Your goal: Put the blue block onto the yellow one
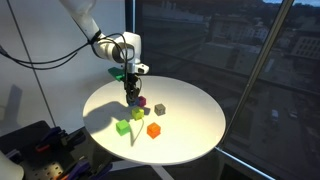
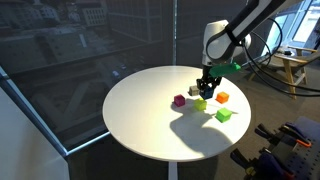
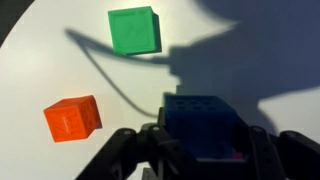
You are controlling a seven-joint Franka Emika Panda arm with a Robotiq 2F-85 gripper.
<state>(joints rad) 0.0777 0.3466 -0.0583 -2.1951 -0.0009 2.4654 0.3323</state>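
Observation:
My gripper point(image 3: 198, 152) is shut on the blue block point(image 3: 200, 122), which fills the space between the jaws in the wrist view. In both exterior views the gripper point(image 1: 131, 93) point(image 2: 206, 86) hangs low over the group of cubes on the round white table point(image 1: 190, 140). The yellow cube point(image 1: 137, 113) point(image 2: 200, 103) sits on the table just below and beside the gripper. It is hidden in the wrist view. The blue block can be made out in the exterior views.
A lime-green cube point(image 3: 134, 29) point(image 1: 123, 126) point(image 2: 225, 114) and an orange cube point(image 3: 72, 118) point(image 1: 154, 130) point(image 2: 222, 97) lie nearby. A magenta cube point(image 1: 142, 101) point(image 2: 179, 100) and a grey cube point(image 1: 159, 108) point(image 2: 193, 91) stand close to the yellow one. Windows line one side of the table.

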